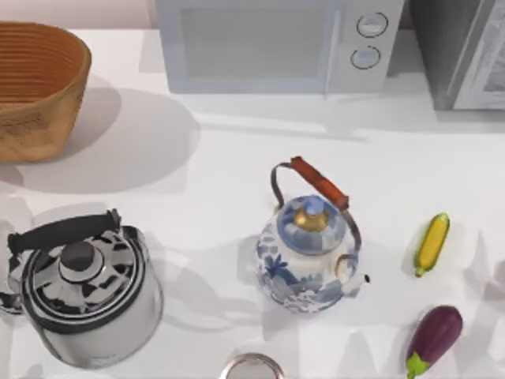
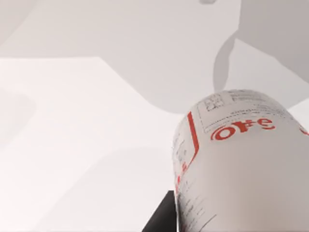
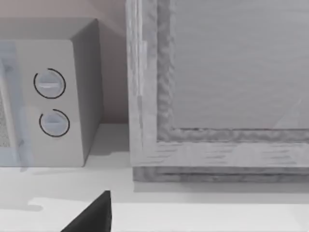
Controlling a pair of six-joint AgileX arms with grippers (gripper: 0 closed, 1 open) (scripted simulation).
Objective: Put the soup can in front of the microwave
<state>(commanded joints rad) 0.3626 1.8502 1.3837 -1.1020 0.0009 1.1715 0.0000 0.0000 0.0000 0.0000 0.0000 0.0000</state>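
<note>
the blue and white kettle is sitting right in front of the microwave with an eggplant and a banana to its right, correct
Not quite. In the top view, the yellow thing right of the blue and white kettle is a corn cob, not a banana. The rest stands: the kettle sits in front of the microwave, and the eggplant lies to its right.

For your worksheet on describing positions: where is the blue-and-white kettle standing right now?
In the top view, the blue-and-white kettle stands right of the table's centre, between the steel kettle on the left and the corn cob on the right, in front of the microwave.
</note>
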